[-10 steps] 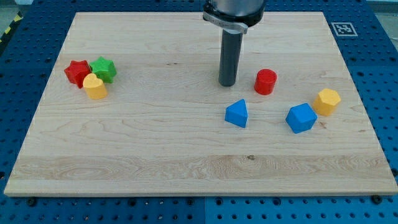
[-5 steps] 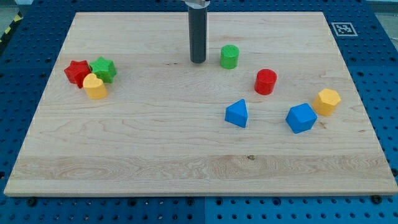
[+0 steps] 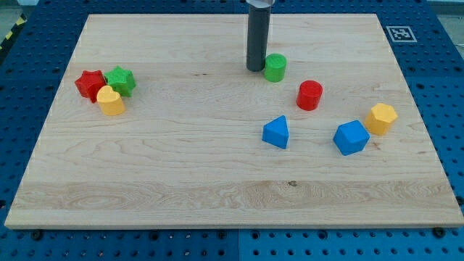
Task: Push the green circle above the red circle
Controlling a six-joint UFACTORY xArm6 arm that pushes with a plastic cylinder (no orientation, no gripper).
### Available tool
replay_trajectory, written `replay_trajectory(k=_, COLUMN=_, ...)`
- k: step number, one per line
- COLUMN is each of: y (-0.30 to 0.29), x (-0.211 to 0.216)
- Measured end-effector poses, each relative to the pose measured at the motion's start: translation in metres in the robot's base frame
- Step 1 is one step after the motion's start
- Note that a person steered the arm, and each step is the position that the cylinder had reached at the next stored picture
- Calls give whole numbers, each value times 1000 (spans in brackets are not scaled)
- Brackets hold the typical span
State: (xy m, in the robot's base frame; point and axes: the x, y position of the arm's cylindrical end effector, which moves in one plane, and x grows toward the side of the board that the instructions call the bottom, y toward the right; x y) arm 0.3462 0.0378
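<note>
The green circle is a short green cylinder near the view's top centre of the wooden board. The red circle stands below it and to its right, a small gap apart. My tip is against the green circle's left side, touching or nearly touching it. The rod rises straight up out of the view's top.
A blue block and a larger blue block lie below the red circle. A yellow block is at the right. A red star, a green star and a yellow heart cluster at the left.
My tip moved up and left off the red circle's side, uncovering the green circle, then came back right against it. The green circle has shifted slightly right.
</note>
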Motion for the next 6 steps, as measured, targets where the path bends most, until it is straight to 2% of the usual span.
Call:
replay_trajectory(k=2, y=3, x=4)
replay_trajectory(k=6, y=79, x=21)
